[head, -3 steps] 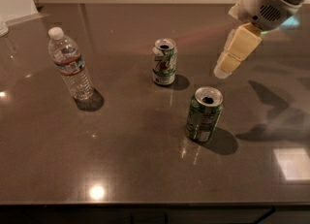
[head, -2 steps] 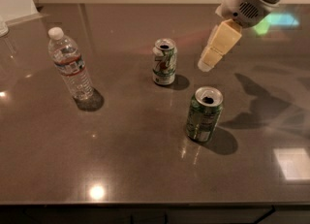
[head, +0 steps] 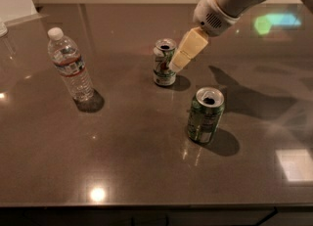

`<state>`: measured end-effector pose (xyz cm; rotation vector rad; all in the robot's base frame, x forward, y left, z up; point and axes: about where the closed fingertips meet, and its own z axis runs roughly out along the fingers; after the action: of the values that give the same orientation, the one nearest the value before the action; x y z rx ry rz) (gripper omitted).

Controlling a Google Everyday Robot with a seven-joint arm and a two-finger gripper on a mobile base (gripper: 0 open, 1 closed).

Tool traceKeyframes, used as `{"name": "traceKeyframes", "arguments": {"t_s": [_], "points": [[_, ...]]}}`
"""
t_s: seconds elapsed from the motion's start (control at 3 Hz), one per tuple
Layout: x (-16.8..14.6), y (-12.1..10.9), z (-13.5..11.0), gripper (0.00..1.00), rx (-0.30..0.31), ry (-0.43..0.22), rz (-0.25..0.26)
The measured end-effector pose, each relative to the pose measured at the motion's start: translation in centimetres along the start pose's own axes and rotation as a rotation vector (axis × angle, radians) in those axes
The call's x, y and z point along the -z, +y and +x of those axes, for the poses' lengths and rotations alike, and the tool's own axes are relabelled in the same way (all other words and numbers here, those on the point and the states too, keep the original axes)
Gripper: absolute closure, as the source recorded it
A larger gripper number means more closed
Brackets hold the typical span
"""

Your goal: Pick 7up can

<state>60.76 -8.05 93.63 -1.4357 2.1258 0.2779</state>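
Note:
The 7up can [head: 163, 63] stands upright at the middle of the dark tabletop; it has a white body with green and red markings and an open silver top. My gripper [head: 177, 64] comes down from the upper right on a white arm. Its cream tip is right beside the can's right side and overlaps the can's edge in the view. It holds nothing that I can see.
A darker all-green can [head: 205, 115] stands upright in front and to the right of the 7up can. A clear water bottle [head: 71, 66] with a white cap stands at the left. The table's front edge [head: 146, 204] runs along the bottom.
The gripper has moved left and down, from the right of the table to right beside the 7up can. The cans and the bottle have not moved.

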Motion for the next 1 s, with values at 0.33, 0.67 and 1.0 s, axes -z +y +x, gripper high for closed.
{"name": "traceKeyframes", "arguments": {"t_s": [0.33,0.67,1.0], "points": [[-2.5,0.4,-0.9,0.0,-0.007,-0.041,-0.015],[-4.0,0.8,-1.5,0.0,-0.007,-0.077,-0.025],[-5.1,1.2,-2.0,0.0,-0.004,-0.1,-0.041]]}}
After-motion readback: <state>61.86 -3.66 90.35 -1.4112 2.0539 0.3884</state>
